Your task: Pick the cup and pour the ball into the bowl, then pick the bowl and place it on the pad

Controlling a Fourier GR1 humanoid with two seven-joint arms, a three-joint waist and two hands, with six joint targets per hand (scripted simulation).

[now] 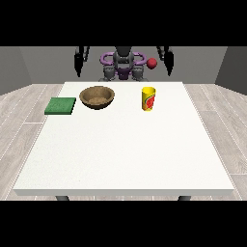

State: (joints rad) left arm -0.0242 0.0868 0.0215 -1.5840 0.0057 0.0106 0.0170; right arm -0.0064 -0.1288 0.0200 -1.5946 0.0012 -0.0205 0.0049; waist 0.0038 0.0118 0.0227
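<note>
I see the yellow cup with red print (pixel 148 98) upright on the white tabletop (pixel 125 149), right of the brown wooden bowl (pixel 97 97) and flat green pad (pixel 61 105). A red ball (pixel 152 63) floats above it. Hand at the view's right (pixel 169 65) is nearer; hand at the view's left (pixel 78 62) hangs back. Can't tell either hand's state. Wood floor, grey walls.

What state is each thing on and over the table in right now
cup: upright on the table, untouched
ball: in the air above the cup
bowl: upright, nothing inside
pad: flat at the table's edge, bare
hand at the view's left: raised, holding nothing
hand at the view's right: raised, holding nothing
</note>
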